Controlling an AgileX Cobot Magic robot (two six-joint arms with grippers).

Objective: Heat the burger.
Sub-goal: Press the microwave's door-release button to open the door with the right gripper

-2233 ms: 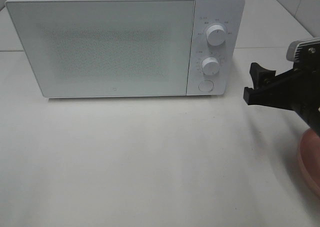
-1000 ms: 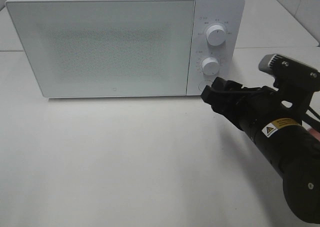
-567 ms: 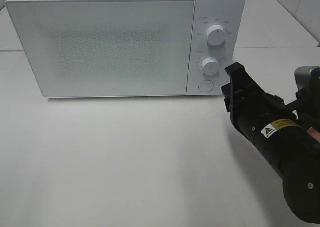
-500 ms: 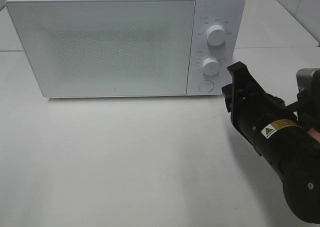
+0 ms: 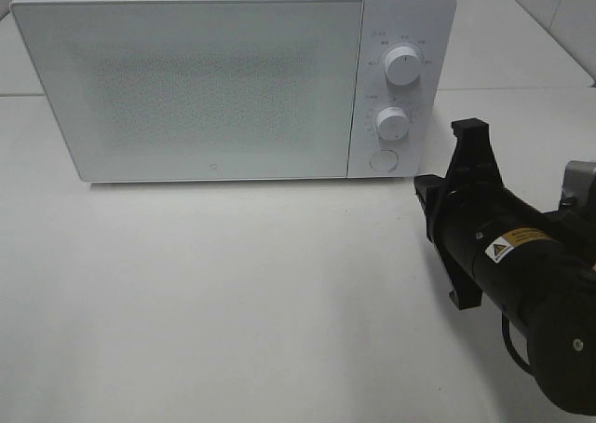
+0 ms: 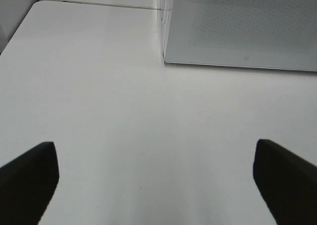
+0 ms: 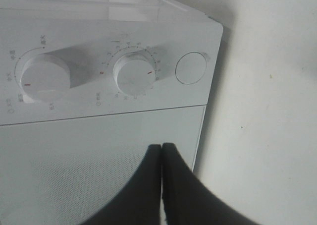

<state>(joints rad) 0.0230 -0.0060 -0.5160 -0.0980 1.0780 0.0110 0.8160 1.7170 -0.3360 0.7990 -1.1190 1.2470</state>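
On a white bench [image 5: 233, 302] a shut microwave [image 5: 186, 88] stands toward the far edge, right gripper [image 7: 162, 155] pinched empty near its dials [image 5: 402, 65], left gripper [image 6: 156, 173] spread wide, the burger out of sight.

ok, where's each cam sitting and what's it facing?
Exterior high: up front, looking down on microwave and table; right arm shows.
Left wrist: low over table, facing the door's corner; open left gripper shows.
Right wrist: close to the control panel, rolled sideways; shut right gripper shows.
Shared: exterior and right wrist both see dials, round button.
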